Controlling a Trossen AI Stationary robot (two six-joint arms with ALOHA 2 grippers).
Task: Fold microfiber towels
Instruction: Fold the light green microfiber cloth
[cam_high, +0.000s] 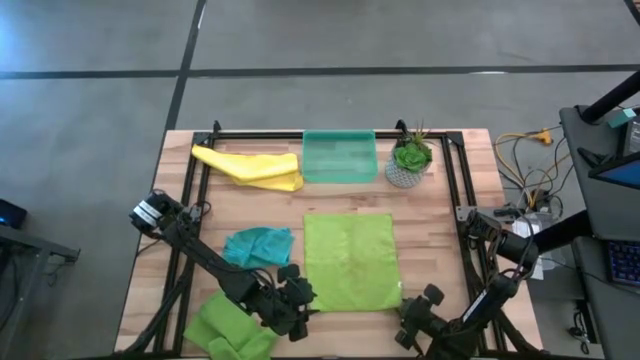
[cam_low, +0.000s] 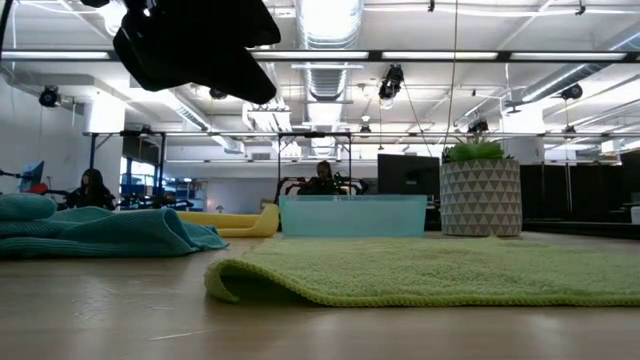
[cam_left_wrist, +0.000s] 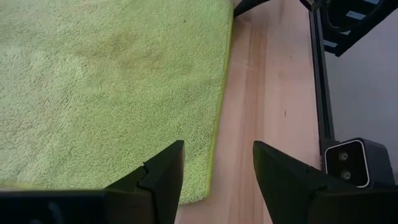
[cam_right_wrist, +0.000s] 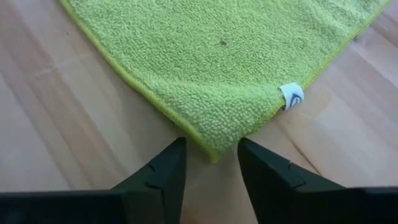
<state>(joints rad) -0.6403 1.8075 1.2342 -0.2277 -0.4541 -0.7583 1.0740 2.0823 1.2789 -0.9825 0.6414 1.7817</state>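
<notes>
A lime green towel (cam_high: 350, 262) lies spread flat at the table's middle, and its near edge curls up a little in the low view (cam_low: 225, 285). My left gripper (cam_high: 300, 296) is open above the towel's near left corner (cam_left_wrist: 202, 186), and the towel's near edge runs between its fingers (cam_left_wrist: 214, 171). My right gripper (cam_high: 410, 316) is open at the near right corner (cam_right_wrist: 214, 149), which lies between its fingertips (cam_right_wrist: 211, 163) next to a white tag (cam_right_wrist: 292, 95). A second lime green towel (cam_high: 228, 328) lies folded at the near left. A teal towel (cam_high: 258, 245) lies crumpled and a yellow one (cam_high: 250, 166) lies bunched.
A translucent green tray (cam_high: 340, 156) and a potted plant (cam_high: 408, 162) stand at the far edge. A black frame (cam_high: 455, 180) runs around the work area. Bare wood shows between the spread towel and the tray. People sit in the room beyond the table (cam_low: 90, 188).
</notes>
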